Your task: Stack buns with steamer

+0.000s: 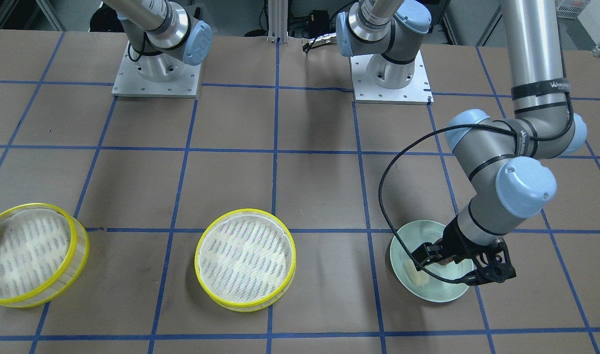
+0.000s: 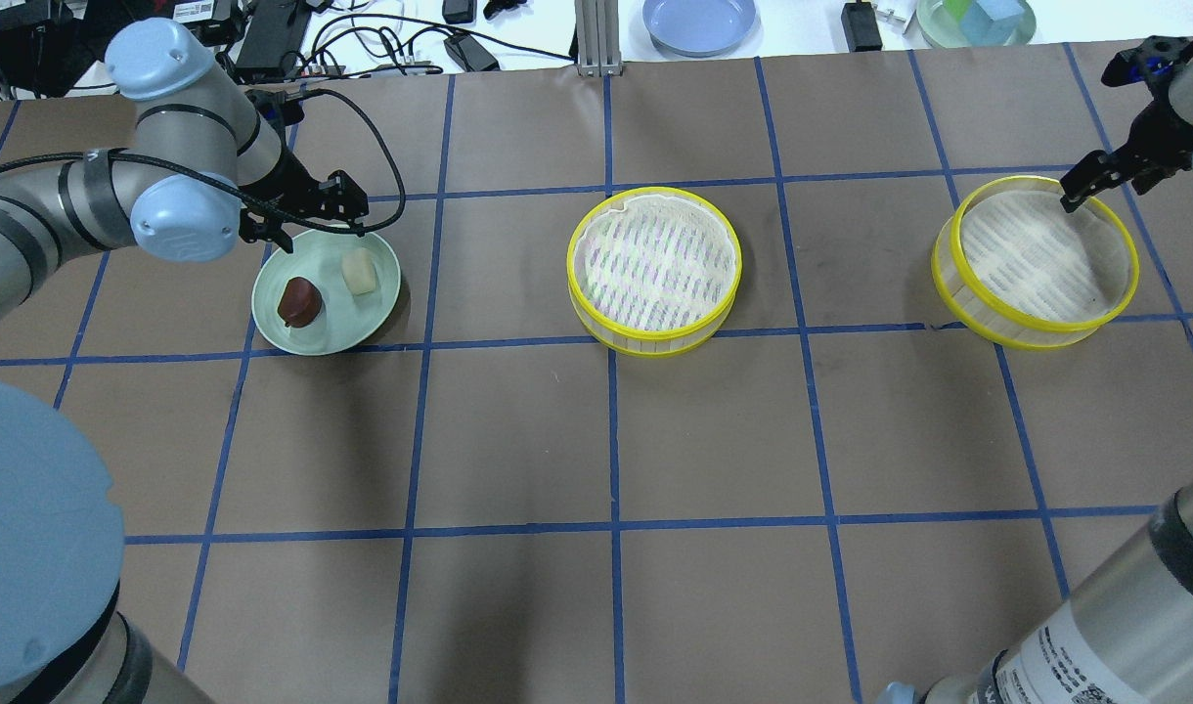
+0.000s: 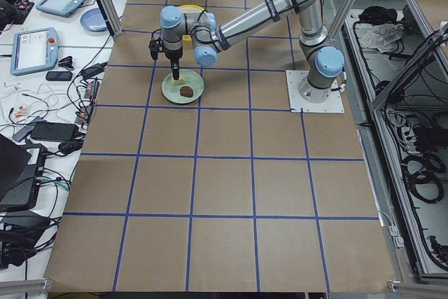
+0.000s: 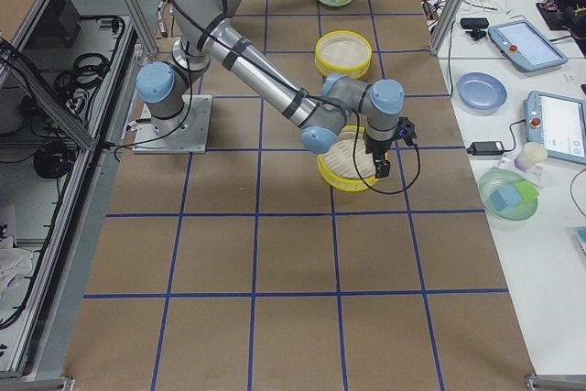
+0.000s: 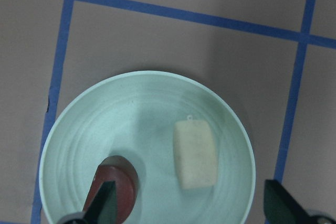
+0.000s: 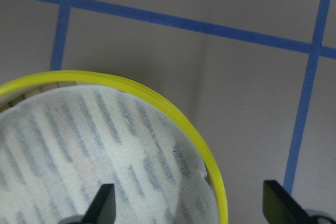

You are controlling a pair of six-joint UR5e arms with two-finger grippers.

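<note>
Step in hand, as I read it: the first pick, nothing loaded yet.

- Left gripper (image 2: 308,217) hangs over the pale green plate (image 2: 357,328), jaws spread and empty. The wrist view puts the cream bun (image 2: 360,271) between the fingers, one fingertip above the brown bun (image 2: 299,300). Both buns lie on the plate, apart.
- Next you'd probably drop straight down and close on the cream bun alone, keeping clear of the brown one.
- Middle steamer (image 2: 655,337): cloth liner, nothing in it.
- Right steamer (image 2: 1032,328): cloth liner only. Right gripper (image 2: 1105,181) is spread wide, straddling its far rim, gripping nothing.
</note>
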